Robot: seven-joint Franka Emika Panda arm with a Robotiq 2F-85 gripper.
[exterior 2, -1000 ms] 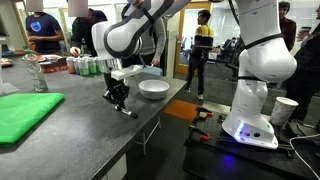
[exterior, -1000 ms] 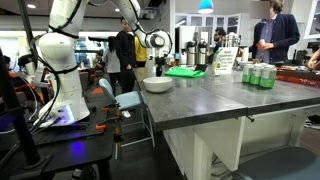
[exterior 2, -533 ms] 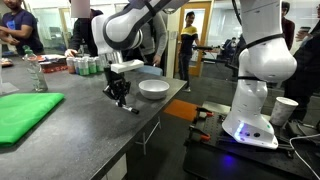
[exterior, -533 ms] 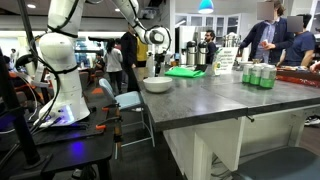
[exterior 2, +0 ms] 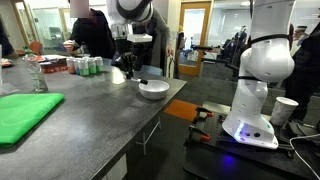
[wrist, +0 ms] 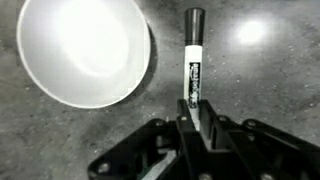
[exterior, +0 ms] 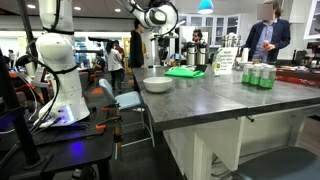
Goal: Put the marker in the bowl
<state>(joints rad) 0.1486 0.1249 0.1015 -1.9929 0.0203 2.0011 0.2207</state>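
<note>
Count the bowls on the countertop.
1. The white bowl sits on the grey countertop, near its edge; the end effector holds the marker nearby. No other shows.

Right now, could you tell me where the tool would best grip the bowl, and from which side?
The rim, from above. The bowl is wide, shallow and smooth, probably too broad to span, so pinching its thin edge, one finger inside and one outside, seems best. The tool is shut on the marker, which would have to go first.
</note>
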